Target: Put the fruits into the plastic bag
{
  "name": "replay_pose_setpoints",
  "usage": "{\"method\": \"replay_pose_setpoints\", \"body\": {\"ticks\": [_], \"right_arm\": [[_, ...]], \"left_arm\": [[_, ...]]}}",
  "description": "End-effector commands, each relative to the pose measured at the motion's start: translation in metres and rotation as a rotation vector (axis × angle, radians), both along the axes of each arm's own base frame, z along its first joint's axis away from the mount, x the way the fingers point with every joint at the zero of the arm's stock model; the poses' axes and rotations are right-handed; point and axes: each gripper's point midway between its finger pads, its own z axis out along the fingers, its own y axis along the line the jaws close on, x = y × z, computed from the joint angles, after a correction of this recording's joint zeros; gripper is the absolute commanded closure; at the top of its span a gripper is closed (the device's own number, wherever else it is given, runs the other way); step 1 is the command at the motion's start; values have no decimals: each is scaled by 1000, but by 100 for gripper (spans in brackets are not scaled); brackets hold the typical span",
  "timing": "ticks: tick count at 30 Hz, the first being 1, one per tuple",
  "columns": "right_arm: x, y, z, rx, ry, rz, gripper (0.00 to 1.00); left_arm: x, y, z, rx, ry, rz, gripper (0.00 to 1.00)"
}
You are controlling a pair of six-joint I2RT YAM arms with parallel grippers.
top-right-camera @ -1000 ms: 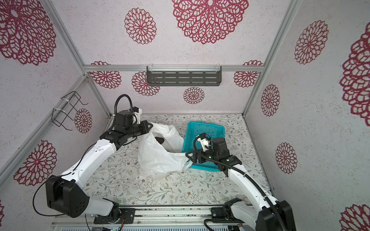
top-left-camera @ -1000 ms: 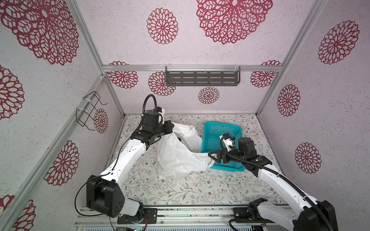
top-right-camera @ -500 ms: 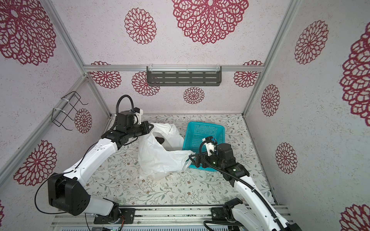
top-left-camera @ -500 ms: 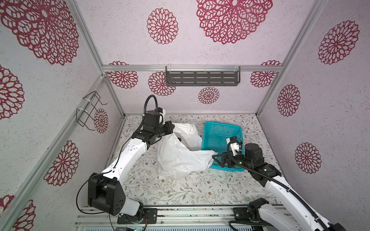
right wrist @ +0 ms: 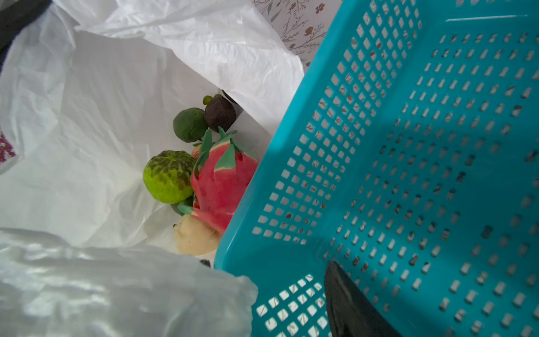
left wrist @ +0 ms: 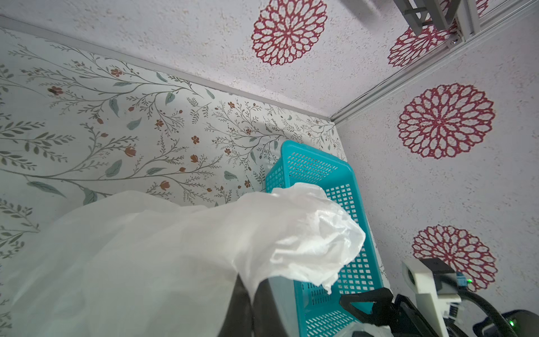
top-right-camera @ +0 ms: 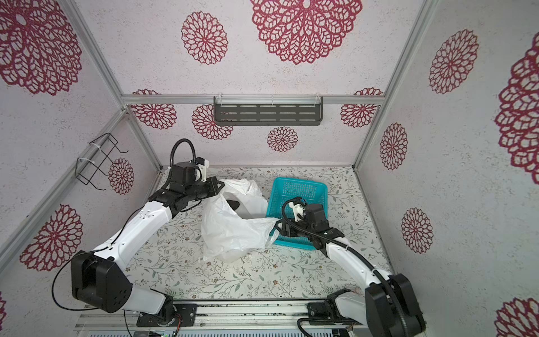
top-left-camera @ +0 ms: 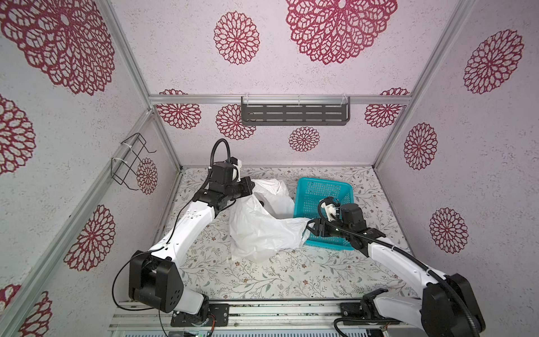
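The right hand (top-left-camera: 314, 228) is back at the near left corner of the teal basket (top-left-camera: 323, 181), its tips touching the loose edge of the plastic bag (top-left-camera: 262, 230). Half a second earlier it had drawn away from that corner. It is still spread, not yet pinching the film.

The left hand (top-right-camera: 219, 186), off the basket's far left corner, is pressed together on the bag's rim and has not shifted, so the mouth stays lifted. The bag lies much as it did, slumped against the basket's left wall.

Inside the bag, the right wrist view shows the fruits (right wrist: 204, 175). At least 5 pieces (dark green, near-black, bumpy light green, red-and-green and cream) are heaped just beside the basket's corner. The basket looks empty in both top views, so loading is probably done, and the return likely aims at gripping the bag's edge.

The bench (top-left-camera: 262, 277) carries a pale leaf-and-flower print. Pink walls with red rosettes enclose it. A dark slotted shelf (top-left-camera: 294, 114) hangs on the wall behind the basket, and a wire rack (top-left-camera: 129, 163) hangs on the wall far to the basket's left.
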Motion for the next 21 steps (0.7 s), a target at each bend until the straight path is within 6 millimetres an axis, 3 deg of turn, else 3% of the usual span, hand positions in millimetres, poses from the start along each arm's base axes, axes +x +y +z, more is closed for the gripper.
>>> {"method": "replay_pose_setpoints", "body": {"ticks": [1, 6, 10, 15, 18, 21], "right_arm": [[24, 29, 61, 90, -179, 54, 64], [27, 70, 111, 152, -283, 182, 100], [33, 108, 166, 185, -412, 273, 100], [41, 141, 245, 264, -572, 355, 100], [35, 151, 286, 284, -662, 400, 100], [29, 148, 319, 260, -762, 400, 100]], "left_arm": [[3, 1, 15, -12, -40, 3, 100], [3, 6, 18, -10, -51, 26, 100], [3, 11, 20, -20, -52, 46, 100], [3, 15, 22, -28, -53, 64, 100], [4, 16, 26, -23, -63, 64, 100], [8, 17, 29, -16, -72, 66, 100]]}}
